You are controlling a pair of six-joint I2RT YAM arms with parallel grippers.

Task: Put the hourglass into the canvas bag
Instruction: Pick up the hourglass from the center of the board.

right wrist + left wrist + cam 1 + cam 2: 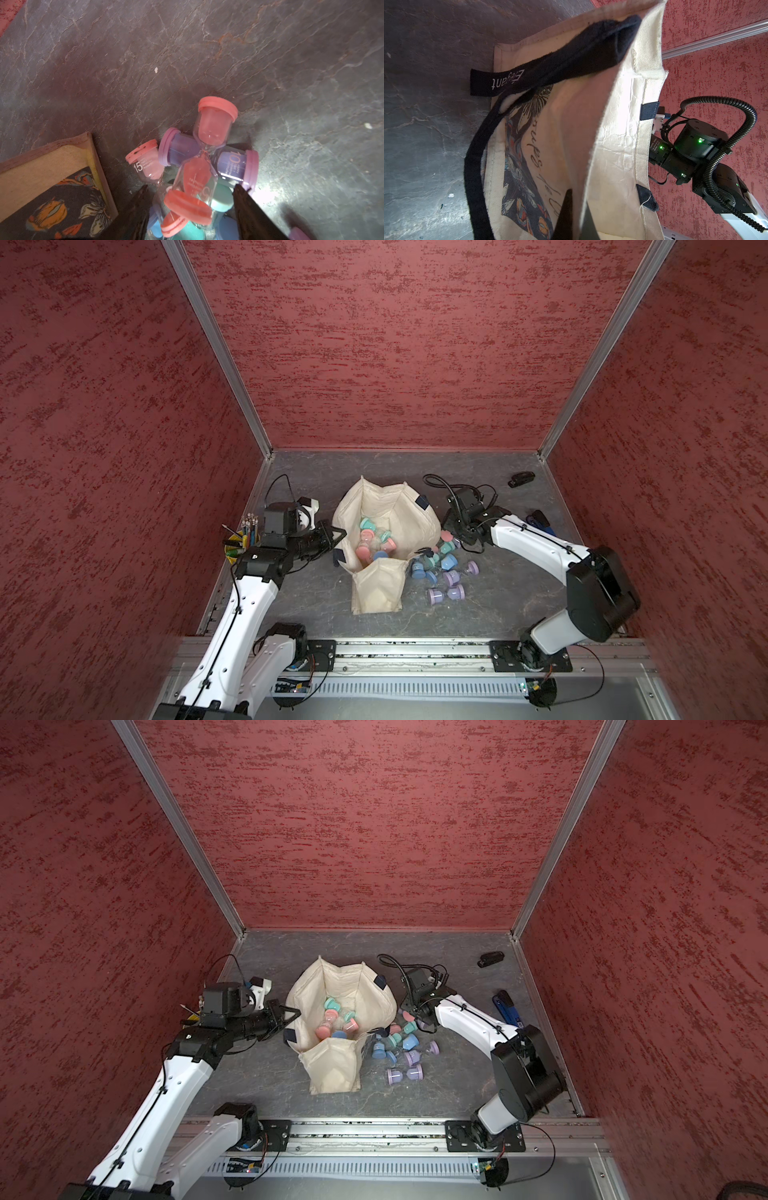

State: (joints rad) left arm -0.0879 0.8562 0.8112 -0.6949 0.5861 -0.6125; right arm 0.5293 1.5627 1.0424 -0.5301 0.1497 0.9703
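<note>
Nearest lay two purple hourglasses (444, 594) on the grey table (498, 605). Beyond them the pink hourglass (199, 172) lay atop a heap of others just beside the canvas bag (378, 587) — outside it. The right gripper (190, 187) was spread wide on either side of it. The left gripper (338, 536) was pinched on the bag's rim. The mouth gaped, with several hourglasses (374, 545) inside. Farthest back — near the wall — sat a small black object (520, 480).

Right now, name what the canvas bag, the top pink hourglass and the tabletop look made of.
Canvas bag: matte woven cotton-like cloth, visible weave, stitched hems. Pink hourglass: clear glossy bulbs, glass or plastic; matte pink caps, likely plastic or rubber. Tabletop: dark veined stone look, possibly printed laminate.
</note>
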